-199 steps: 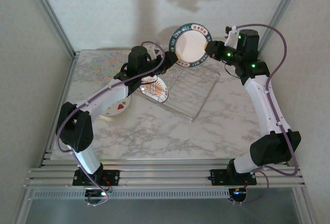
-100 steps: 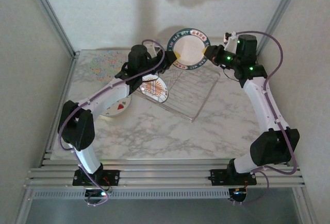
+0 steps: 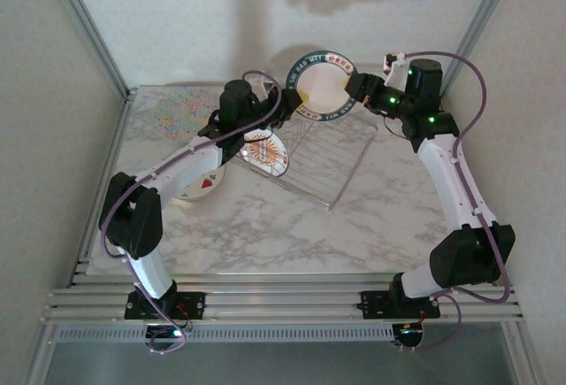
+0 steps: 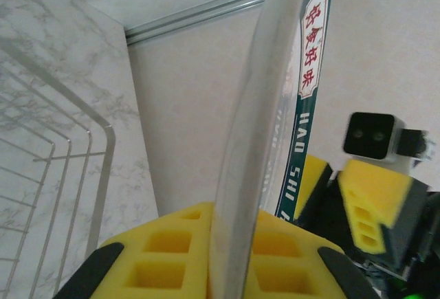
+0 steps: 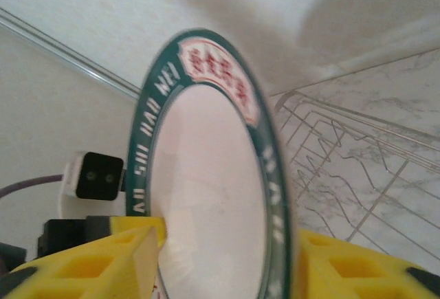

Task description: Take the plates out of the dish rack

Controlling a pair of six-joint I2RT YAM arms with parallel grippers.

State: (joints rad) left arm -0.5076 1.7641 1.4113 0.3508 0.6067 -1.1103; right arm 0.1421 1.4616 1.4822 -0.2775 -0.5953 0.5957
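- Green-rimmed plate (image 3: 324, 84): held upright in the air above the far end of the dish rack (image 3: 340, 159), much where it hung a second ago.
- Left pincer (image 3: 290, 102): clamped on the plate's left rim. A second ago it stood parted beside that rim.
- Right pincer (image 3: 354, 84): pads now parted either side of the right rim, where earlier it gripped.
- Sunburst plate (image 3: 263, 150): in the rack, at its left side; fruit plate (image 3: 199, 186), patterned plate (image 3: 181, 106): on the bench (image 3: 292, 234) left of the rack, all unmoved.
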